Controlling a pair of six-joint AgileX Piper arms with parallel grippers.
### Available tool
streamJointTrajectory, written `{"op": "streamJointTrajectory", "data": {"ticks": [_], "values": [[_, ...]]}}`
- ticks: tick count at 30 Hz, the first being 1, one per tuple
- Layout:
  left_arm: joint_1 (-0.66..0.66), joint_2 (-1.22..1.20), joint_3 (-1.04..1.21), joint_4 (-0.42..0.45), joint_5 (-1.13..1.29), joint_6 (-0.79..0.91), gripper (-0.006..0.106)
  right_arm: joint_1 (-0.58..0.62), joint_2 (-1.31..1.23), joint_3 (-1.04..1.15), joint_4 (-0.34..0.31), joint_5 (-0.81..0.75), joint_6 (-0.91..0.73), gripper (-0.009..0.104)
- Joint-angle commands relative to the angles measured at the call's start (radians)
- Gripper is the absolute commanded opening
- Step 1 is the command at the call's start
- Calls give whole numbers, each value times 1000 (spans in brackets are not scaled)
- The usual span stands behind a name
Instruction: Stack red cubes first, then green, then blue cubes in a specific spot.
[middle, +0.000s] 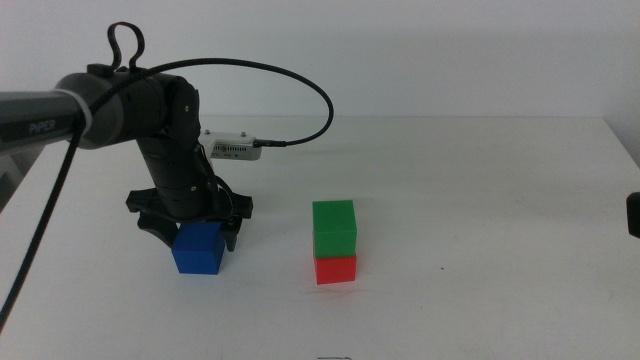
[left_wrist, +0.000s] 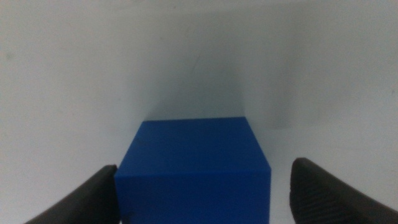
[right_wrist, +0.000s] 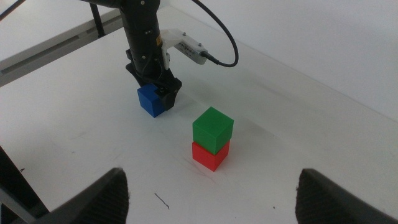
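The green cube sits squarely on the red cube on plain white tabletop right of centre; the stack also shows as green cube over red cube. No mark shows the specific spot. The blue cube rests on the table to the left of the stack. My left gripper is down over it, open, one jaw on each side. In the left wrist view the blue cube fills the gap, with a small space at one jaw. My right gripper waits open at the right, holding nothing.
The left arm's black cable loops above the table behind the cubes. A faint thin dark scratch marks the tabletop near the right gripper. The table's far edge runs along the back.
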Motion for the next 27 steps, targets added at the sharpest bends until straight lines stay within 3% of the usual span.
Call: {"op": "streamJointTrajectory", "data": {"ticks": [1, 9, 10, 13, 21, 27], "values": [[-4, -53, -31, -8, -9, 2, 82, -5, 0, -25, 9, -68, -12, 80], [-4, -53, -31, -8, 1, 0, 34, -5, 0, -25, 9, -68, -12, 80], [-4, -64, -31, 3, 36, -5, 14, -5, 0, -25, 9, -68, -12, 80], [-4, -116, -41, 31, 88, -46, 1, -5, 0, -25, 9, -68, -12, 80], [-120, -283, -142, 75, 221, -281, 0, -5, 0, -25, 9, -68, -12, 80], [-294, -246, -322, 115, 316, -399, 9, -5, 0, -25, 9, -68, -12, 80]]}}
